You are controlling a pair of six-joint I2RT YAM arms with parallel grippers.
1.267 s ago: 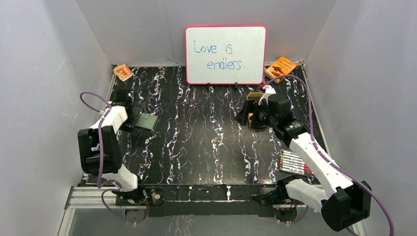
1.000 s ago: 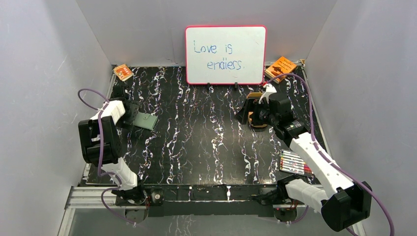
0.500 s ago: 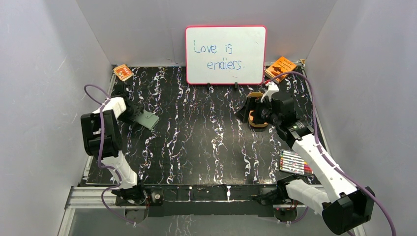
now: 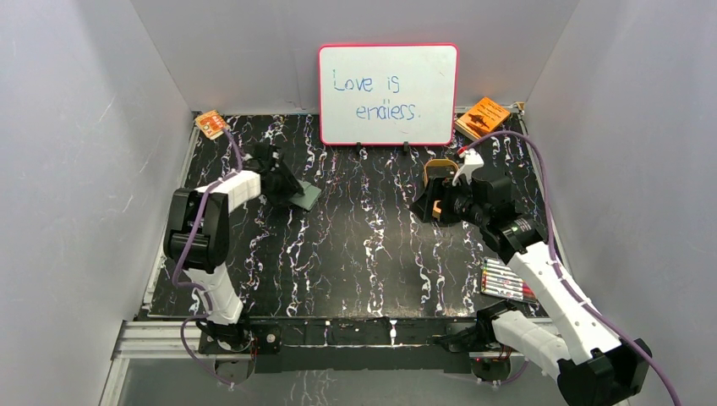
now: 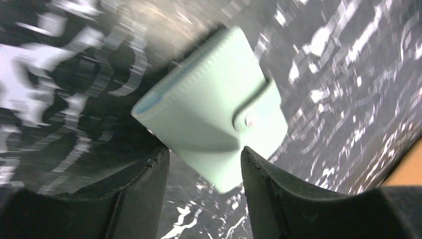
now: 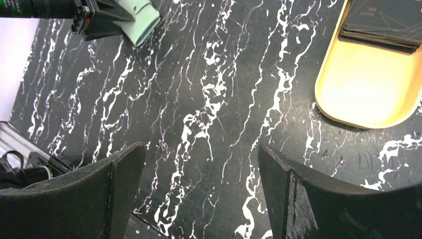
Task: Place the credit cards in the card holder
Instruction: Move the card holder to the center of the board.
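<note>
Credit cards (image 6: 383, 20) cut off by the top edge; card holder (image 5: 209, 99) blurred

You'll find the card holder (image 5: 209, 104) matt and soft-looking, like faux leather, with a stitched edge and a small shiny stud. The surface (image 6: 214, 114) is smooth, black with white marble-like veining, and faintly glossy. The tray (image 6: 368, 94) looks like smooth plastic with a soft sheen. The credit cards (image 6: 383, 20) look matt.
</note>
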